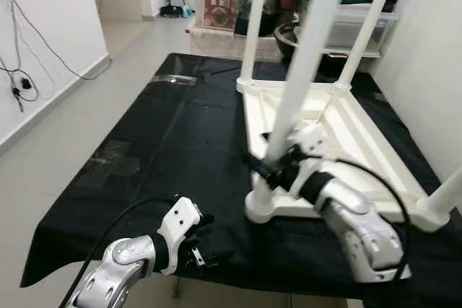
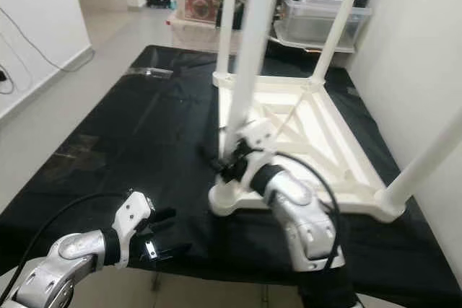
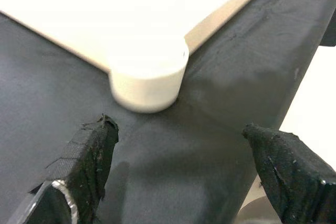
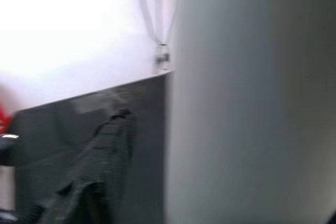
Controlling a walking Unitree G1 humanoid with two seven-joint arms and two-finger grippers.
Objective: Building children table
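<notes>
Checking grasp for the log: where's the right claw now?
The right claw is open around the near white leg low down, just above the corner socket of the upturned white table, on the black sheet, right of centre.

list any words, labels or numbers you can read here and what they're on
No text can be read in these pictures.
The printed box on the floor beyond the black cloth has a picture and some print on its front: too small and blurred to read.
The white children's table, its legs and the storage bins behind it show no legible marking.
</notes>
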